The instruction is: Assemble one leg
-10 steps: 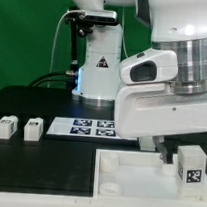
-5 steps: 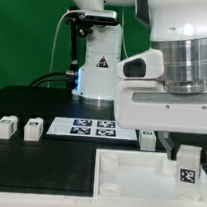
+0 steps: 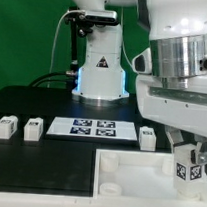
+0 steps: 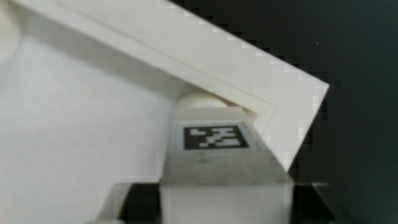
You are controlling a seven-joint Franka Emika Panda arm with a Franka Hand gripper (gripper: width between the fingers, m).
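My gripper (image 3: 191, 158) is shut on a leg (image 3: 190, 166), a small white block with a black-and-white marker, and holds it over the right corner of the large white tray-like piece (image 3: 137, 174). In the wrist view the leg (image 4: 217, 150) sits between my dark fingers (image 4: 139, 200), its tip at a round corner stud (image 4: 210, 100) of the tray piece (image 4: 89, 120). Whether the leg touches the stud is hidden. Three more legs stand on the black table: two at the exterior view's left (image 3: 5, 128) (image 3: 32, 130) and one by the arm (image 3: 147, 138).
The marker board (image 3: 90, 127) lies flat behind the tray piece. The robot base (image 3: 99, 66) stands at the back. Another round stud (image 3: 107, 163) sits at the tray piece's near-left corner. The table's edge runs along the exterior view's bottom.
The arm has turned the leg at the wrist, keeping it over the tray's right corner. The leg beside the marker board is now uncovered.
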